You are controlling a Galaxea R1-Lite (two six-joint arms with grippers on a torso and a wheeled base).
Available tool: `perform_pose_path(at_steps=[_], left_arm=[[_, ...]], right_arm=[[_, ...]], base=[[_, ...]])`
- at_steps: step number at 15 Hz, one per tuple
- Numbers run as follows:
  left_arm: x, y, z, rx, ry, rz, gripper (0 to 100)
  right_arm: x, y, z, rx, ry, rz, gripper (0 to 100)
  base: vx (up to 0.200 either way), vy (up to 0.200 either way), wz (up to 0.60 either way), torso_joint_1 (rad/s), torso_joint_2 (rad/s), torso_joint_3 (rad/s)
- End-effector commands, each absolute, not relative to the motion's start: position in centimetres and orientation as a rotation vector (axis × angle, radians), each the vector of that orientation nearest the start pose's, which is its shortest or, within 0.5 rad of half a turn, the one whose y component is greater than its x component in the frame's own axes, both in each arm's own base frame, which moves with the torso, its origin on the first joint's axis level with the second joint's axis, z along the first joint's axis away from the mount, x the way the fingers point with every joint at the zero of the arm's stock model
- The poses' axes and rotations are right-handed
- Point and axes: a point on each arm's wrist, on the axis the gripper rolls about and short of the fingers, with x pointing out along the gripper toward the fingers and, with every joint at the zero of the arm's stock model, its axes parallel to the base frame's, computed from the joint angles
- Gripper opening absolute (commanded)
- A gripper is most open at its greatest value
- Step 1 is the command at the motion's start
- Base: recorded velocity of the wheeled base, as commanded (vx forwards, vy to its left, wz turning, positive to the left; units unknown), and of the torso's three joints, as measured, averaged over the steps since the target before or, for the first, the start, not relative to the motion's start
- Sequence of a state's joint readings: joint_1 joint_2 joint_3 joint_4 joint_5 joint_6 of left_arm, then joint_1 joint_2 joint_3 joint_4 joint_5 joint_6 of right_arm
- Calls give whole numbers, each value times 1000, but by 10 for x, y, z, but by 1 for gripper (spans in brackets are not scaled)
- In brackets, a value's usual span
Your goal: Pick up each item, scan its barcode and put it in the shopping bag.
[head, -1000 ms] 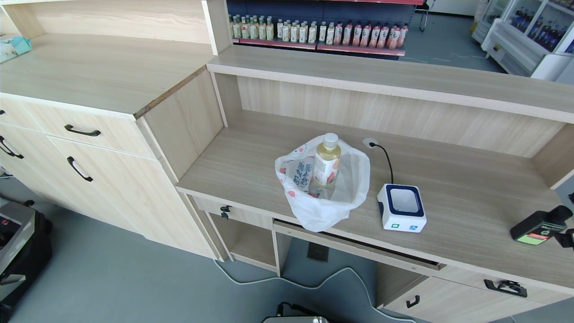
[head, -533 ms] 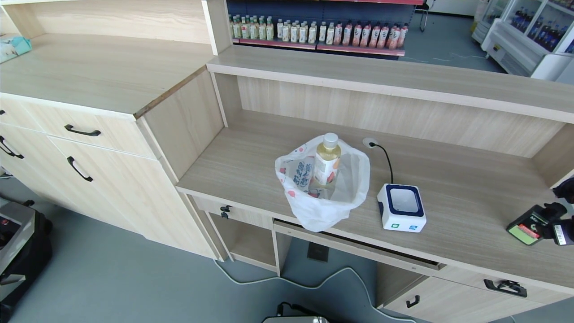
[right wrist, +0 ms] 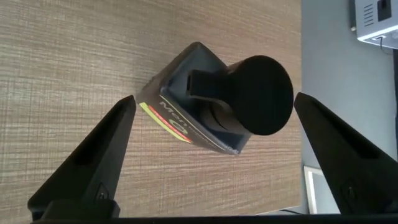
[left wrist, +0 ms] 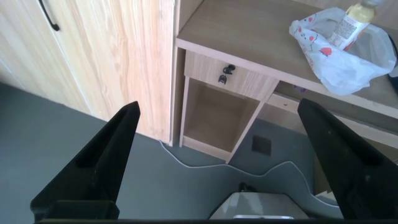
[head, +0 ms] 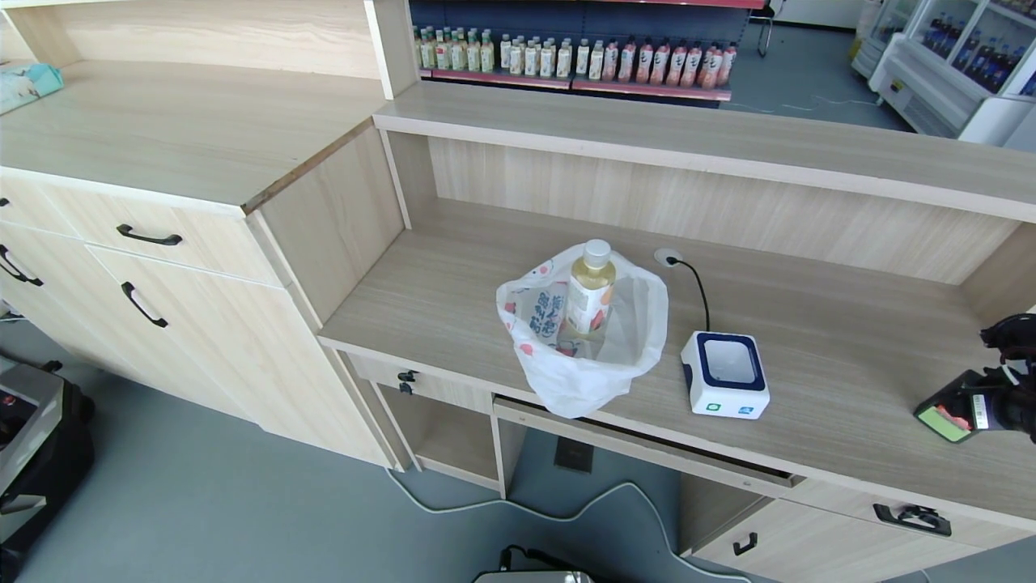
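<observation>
**Head view.** A white shopping bag (head: 583, 356) with red and blue printed figures is seen standing open on the wooden counter (head: 842, 364). An upright bottle (head: 591, 285) of yellow liquid with a white cap is contained in it; its pale label carries print too small to be made out. A white scanner (head: 724, 374) with a dark blue frame around its window is placed just beside the bag, on the robot's right, and two small coloured badges are shown on its front face. A black cable (head: 698, 287) is led from the scanner to a round port in the counter. A black container (head: 948, 409) is located near the right end of the counter, well apart from the scanner. A green and red label is visible on it. The right gripper (head: 1008, 397) is positioned at this container.

**Left wrist view.** The left gripper (left wrist: 217, 107) is held over the grey floor, in front of an open compartment below the counter. Its fingers (left wrist: 99, 168) are spread wide, and nothing is enclosed between them. The shopping bag (left wrist: 336, 59) and the bottle (left wrist: 356, 14) are seen farther off.

**Right wrist view.** The fingers (right wrist: 93, 168) of the right gripper (right wrist: 214, 102) are spread wide on either side of the black container (right wrist: 199, 106); no contact is shown. A round black cap and a label with a yellow-green stripe, a red stripe and white lettering are presented. The container is resting on the counter (right wrist: 68, 50).
</observation>
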State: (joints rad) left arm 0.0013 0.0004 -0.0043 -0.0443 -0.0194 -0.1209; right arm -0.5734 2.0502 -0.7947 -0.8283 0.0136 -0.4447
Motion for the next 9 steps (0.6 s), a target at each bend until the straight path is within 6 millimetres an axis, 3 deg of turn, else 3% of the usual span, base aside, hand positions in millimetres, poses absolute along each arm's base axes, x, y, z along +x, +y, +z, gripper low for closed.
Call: perform_pose_path(at_steps=[1, 8, 9], left_arm=[[-23, 0, 81, -121, -48, -20, 100], [-23, 0, 81, -121, -48, -21, 100], [-23, 0, 81, -121, -48, -21, 100]], right_arm=[[307, -196, 71, -299, 537, -439, 100], [316, -195, 62, -291, 531, -382, 100], [317, -196, 59, -293, 532, -382, 0]], base=[[0, 0, 0, 0, 0, 0], [0, 0, 0, 0, 0, 0], [0, 0, 0, 0, 0, 0]])
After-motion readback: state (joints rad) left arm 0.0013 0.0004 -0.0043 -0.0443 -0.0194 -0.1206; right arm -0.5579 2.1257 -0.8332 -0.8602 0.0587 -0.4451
